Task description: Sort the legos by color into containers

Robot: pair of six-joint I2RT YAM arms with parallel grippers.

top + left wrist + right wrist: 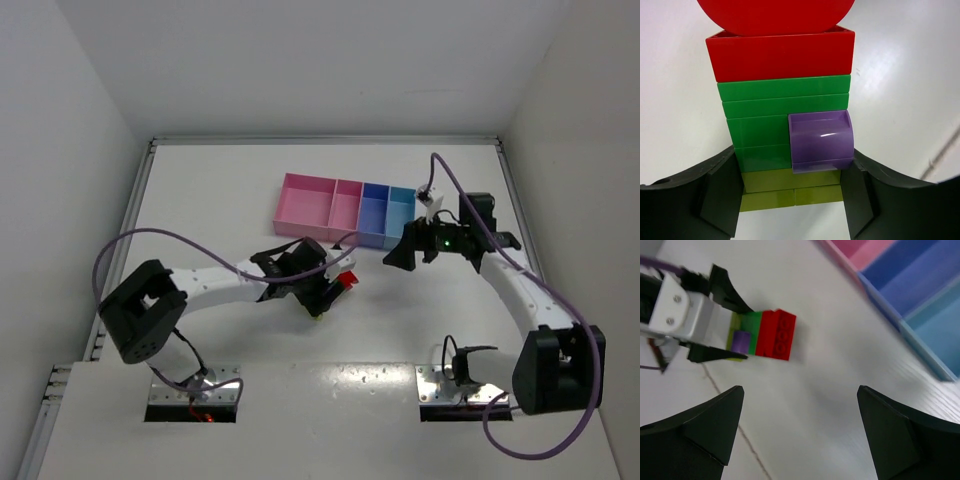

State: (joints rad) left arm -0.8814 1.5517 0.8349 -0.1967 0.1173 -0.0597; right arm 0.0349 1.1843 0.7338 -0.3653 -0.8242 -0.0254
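Bins point(305, 208): four in one joined row (two pink, one dark blue, one light blue); grippers: two, left gripper point(742, 335) and right gripper point(800, 400). Lego stack point(785, 105): one; purple brick point(821, 142): one.

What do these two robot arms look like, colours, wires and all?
Both the left arm and right arm have white tube-like links joined by chunky black housings. A purple cable loops along each. The fingers are matte black and wedge-shaped. A small green light glows near the right wrist.
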